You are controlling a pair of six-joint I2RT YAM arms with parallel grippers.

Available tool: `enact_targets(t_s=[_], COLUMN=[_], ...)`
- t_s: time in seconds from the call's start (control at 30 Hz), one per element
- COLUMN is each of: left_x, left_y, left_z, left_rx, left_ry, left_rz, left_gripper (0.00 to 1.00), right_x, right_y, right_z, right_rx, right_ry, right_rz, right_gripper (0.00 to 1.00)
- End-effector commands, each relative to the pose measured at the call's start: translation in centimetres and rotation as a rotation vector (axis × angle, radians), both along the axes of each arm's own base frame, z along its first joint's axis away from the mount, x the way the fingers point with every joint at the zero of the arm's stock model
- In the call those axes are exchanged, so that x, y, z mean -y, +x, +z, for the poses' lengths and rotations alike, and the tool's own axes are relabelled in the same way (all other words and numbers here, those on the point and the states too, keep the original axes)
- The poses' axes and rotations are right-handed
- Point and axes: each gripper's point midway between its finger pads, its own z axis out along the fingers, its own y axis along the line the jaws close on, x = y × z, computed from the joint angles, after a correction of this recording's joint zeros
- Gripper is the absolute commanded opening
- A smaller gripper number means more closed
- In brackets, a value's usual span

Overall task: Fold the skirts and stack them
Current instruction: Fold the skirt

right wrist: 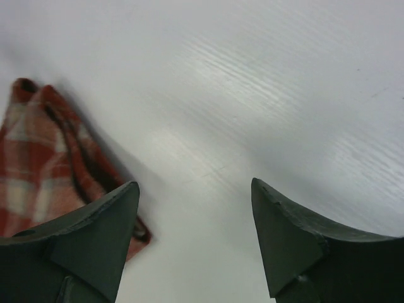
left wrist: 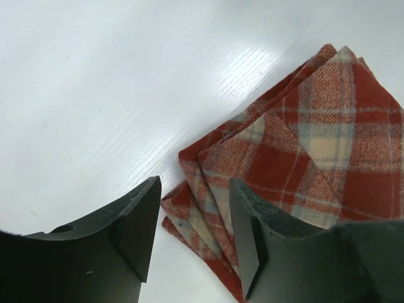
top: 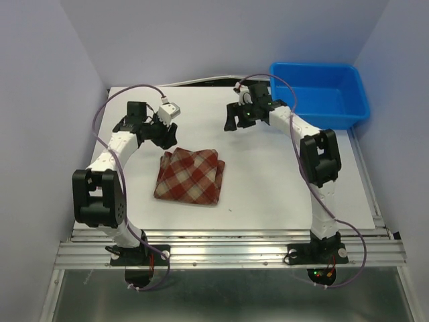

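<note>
A folded red, dark-red and cream plaid skirt [top: 189, 176] lies flat on the white table, left of the middle. Its layered corner [left wrist: 208, 208] shows between and beyond my left fingers in the left wrist view. My left gripper [top: 165, 134] hovers just behind the skirt's far left corner, open, with nothing between its fingers. My right gripper [top: 234, 121] hangs open over bare table, behind and to the right of the skirt, holding nothing. The skirt's edge [right wrist: 44, 158] sits at the left of the right wrist view.
A blue plastic bin [top: 320, 94] stands at the back right corner of the table [top: 268, 188]. Grey walls close in on both sides, and a metal rail [top: 228, 251] runs along the near edge by the arm bases.
</note>
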Motion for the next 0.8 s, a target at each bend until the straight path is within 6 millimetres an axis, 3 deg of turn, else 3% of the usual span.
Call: enact_targets(t_s=[0.0,0.13,0.17,0.47,0.77], left_x=[0.6,1.2,1.1,1.2,1.1], left_y=[-1.9,-3.1,-3.2,-1.1,-0.2], left_z=[3.7,2.1,1.3,-2.2,-5.0], left_rx=[0.019,-0.056,-0.082,-0.167,-0.212], left_ry=[-0.075,-0.116,-0.12,-0.141,-0.144], left_rz=[-0.016,-0.018,-0.002,0.077,0.108], left_gripper=[0.57,0.54,0.53,0.53,0.49], right_x=[-2.4,-3.0,-3.0,-4.3,-5.9], right_y=[-4.6,-7.6,-8.2,-11.9,-14.6], right_z=[7.6,7.0,6.0,0.9,-0.4], right_rx=[-0.021,-0.149,-0.192,-0.328,-0.376], right_ry=[0.19,0.273,0.286,0.271,0.264], right_rz=[0.108,0.129,0.115,0.126,0.186], right_gripper=[0.75,0.67,0.66,0.63,0.63])
